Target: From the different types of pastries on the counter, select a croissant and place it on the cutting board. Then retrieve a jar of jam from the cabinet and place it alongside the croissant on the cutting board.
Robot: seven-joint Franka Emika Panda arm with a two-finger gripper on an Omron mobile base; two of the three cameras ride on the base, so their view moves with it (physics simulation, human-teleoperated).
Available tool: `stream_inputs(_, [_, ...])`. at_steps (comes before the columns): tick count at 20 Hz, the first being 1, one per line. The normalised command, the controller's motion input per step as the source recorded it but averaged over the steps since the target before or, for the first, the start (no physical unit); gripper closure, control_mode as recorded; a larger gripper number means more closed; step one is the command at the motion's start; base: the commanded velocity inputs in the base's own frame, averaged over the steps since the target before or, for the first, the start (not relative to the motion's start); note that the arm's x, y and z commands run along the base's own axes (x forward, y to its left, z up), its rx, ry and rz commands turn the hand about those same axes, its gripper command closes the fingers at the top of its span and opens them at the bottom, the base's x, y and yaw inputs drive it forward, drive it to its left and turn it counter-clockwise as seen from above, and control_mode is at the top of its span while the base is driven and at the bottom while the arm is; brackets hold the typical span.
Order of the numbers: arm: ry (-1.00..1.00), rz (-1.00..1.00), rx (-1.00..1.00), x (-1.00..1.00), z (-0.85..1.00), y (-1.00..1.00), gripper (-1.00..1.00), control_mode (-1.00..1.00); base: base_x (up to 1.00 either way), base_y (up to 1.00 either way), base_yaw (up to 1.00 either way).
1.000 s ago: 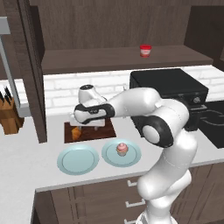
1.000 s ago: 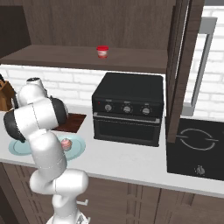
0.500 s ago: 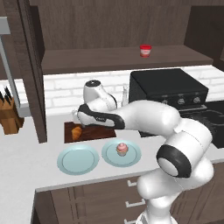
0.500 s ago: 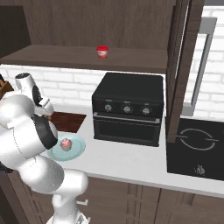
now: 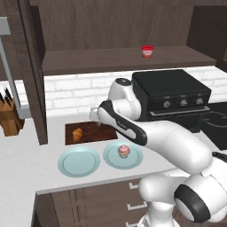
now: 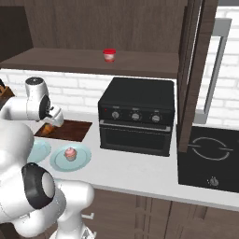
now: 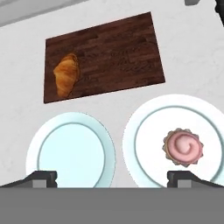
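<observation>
- Looking from the left base view, the croissant (image 5: 77, 134) lies at the left end of the cutting board (image 5: 95, 131) on the tabletop (image 5: 26, 164); the jar of jam (image 5: 147, 51) stands well apart on the cabinet (image 5: 119, 60) shelf, above the black oven (image 5: 170, 94). The tool (image 5: 94, 114) hangs over the board, carrying nothing.
- Turning to the right base view, the tool (image 6: 55, 116) sits just above the board (image 6: 70, 130); the jar (image 6: 109, 55) is up and to the right on the shelf, the cupcake (image 6: 70, 153) on its blue plate (image 6: 80, 160).
- Seen from the hand view, the fingertips (image 7: 43, 177) stand spread wide and empty over the two plates.
- Risk, as I judge it: the arm must swing up under the shelf edge, and a low elbow could clip the oven or sweep the cupcake; a hard approach could tip the jar.
</observation>
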Motion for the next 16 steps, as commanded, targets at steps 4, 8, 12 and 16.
stream_inputs(4, [0.00,0.00,0.07,-0.02,0.01,-0.10,-1.00,-1.00,0.00,0.00,0.00])
stream_inputs(8, [-0.02,0.11,-0.04,-0.14,0.46,-0.10,-1.00,-1.00,0.00,0.00,0.00])
stream_inputs(12, [-0.04,0.09,-0.10,-0.27,0.77,-0.21,-1.00,-1.00,0.00,0.00,0.00])
stream_inputs(16, [-0.01,0.03,-0.17,-0.33,0.70,-0.25,-1.00,-1.00,0.00,0.00,0.00])
